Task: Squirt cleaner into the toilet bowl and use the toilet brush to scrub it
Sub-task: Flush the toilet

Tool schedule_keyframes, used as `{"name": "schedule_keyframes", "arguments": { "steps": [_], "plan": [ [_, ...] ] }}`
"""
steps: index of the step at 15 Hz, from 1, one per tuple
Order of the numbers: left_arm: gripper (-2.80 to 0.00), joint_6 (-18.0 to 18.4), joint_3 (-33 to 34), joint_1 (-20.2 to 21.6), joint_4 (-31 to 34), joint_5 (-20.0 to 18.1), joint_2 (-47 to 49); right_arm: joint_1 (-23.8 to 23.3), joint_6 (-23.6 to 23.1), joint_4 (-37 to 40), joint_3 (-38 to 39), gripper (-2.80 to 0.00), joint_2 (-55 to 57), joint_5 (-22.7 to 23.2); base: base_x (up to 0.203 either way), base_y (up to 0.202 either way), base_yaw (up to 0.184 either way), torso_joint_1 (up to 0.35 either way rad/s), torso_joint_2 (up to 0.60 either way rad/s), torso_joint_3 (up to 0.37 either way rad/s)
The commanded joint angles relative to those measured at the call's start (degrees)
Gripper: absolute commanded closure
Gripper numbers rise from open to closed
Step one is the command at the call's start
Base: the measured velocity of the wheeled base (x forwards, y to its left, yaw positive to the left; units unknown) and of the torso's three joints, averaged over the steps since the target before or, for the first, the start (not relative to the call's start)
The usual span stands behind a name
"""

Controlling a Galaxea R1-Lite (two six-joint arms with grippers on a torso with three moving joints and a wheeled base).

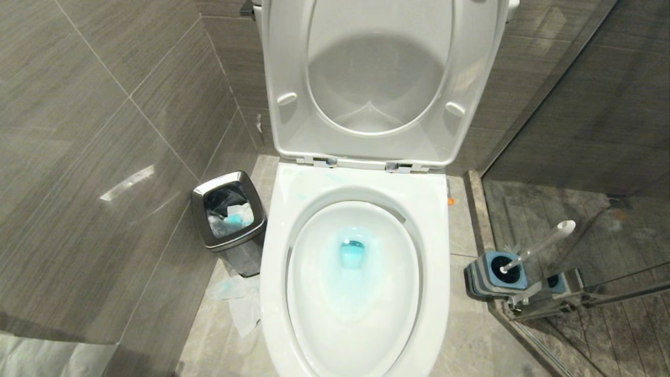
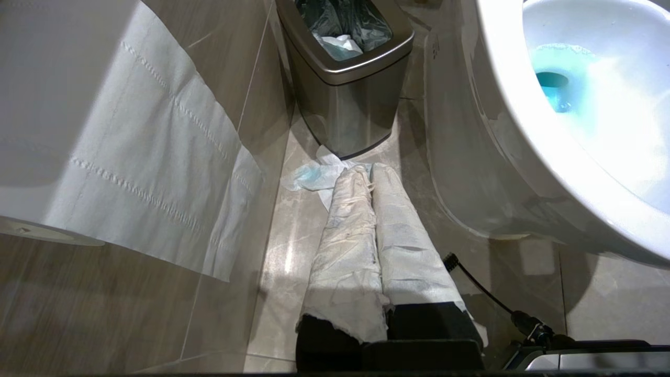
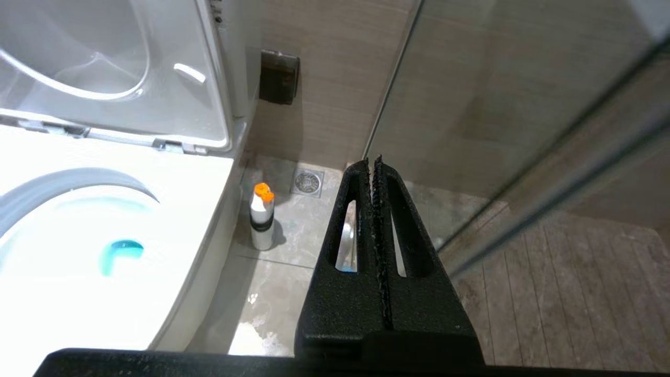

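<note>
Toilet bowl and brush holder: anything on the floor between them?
Head view: a bottle, only its orange cap showing, stands between the toilet bowl and the brush holder.

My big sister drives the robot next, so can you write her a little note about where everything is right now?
Left gripper: fingers shut, wrapped in paper, empty, low beside the bowl, pointing at the steel bin.
Right gripper: fingers shut, empty, above the floor right of the toilet, near the glass partition.
Toilet bowl: seat and lid up, blue cleaner already tinting the water.
Toilet brush: in its blue-topped holder on the floor to the toilet's right, untouched.
A white bottle with an orange cap stands beside the toilet.
Done: cleaner is in.
Left: take the brush, scrub the bowl.
</note>
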Motion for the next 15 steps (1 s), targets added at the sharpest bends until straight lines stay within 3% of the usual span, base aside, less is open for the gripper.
{"name": "schedule_keyframes", "arguments": {
  "steps": [1,9,13,15],
  "plan": [
    [0.00,0.0,0.1,0.0,0.0,0.0,0.0,0.0,-0.1,1.7,2.4,0.00,-7.2,0.1,0.000,0.000,0.000,0.000,0.00,0.000],
    [0.00,0.0,0.0,0.0,0.0,0.0,0.0,3.1,-3.0,6.6,11.6,0.00,-19.3,0.8,0.000,0.000,0.000,0.000,0.00,0.000],
    [0.00,0.0,0.1,0.0,0.0,0.0,0.0,3.7,-5.4,14.2,14.1,0.00,-28.6,6.9,0.000,0.000,0.000,0.000,0.00,0.000],
    [0.00,0.0,0.1,0.0,0.0,0.0,0.0,3.7,-6.1,14.7,15.7,0.00,-28.9,7.4,0.000,0.000,0.000,0.000,0.00,0.000]
  ]
}}
